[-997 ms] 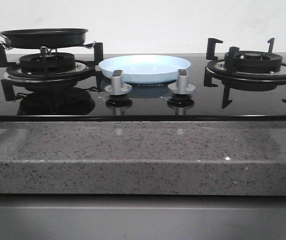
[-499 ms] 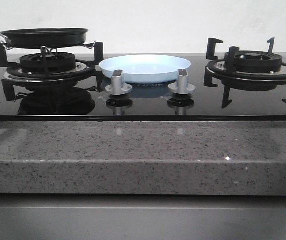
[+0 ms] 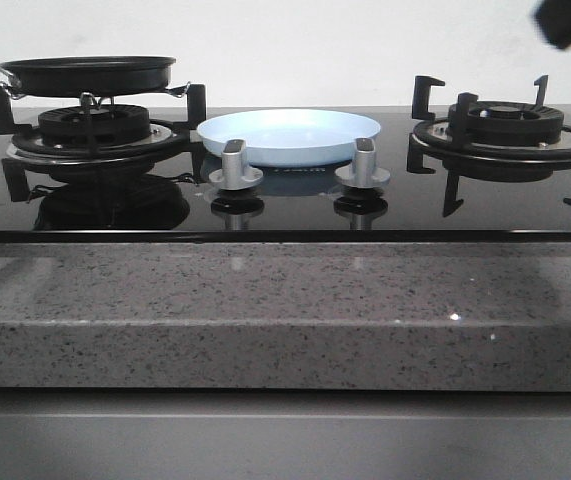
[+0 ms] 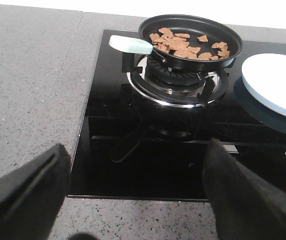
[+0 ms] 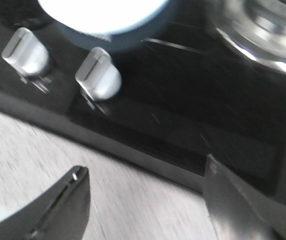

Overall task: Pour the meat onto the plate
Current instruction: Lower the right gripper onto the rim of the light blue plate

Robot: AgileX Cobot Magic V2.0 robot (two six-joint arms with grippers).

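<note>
Meat (image 4: 188,46) lies in the black frying pan (image 4: 233,52), a loose scatter of thin orange-brown pieces spread flat across the pan's floor, thicker toward the handle side and thinning toward the far rim. The pan sits level on the left burner grate (image 3: 95,125) of the glass hob (image 3: 285,210). Its pale green handle (image 4: 131,45) sticks out sideways toward the hob's left edge, away from the plate, so the pan's long line runs along the hob's width.

The pale blue plate (image 3: 290,135) rests flat on the glass between the two burners, just beside the pan's grate and directly behind the two silver knobs (image 3: 235,165). Nothing lies on its surface. The right burner (image 3: 505,135) carries no pot.

The left gripper (image 4: 132,200) hangs low over the grey stone counter in front of the hob, well apart from the pan, its two dark fingers (image 4: 27,195) spread wide with nothing between them.

The right gripper (image 5: 148,205) hovers over the counter edge near the knobs (image 5: 98,75), the picture smeared by motion blur; its fingers (image 5: 57,210) also stand wide apart and hold nothing. In the front view only a dark corner of the right arm (image 3: 570,20) shows at the upper right.
</note>
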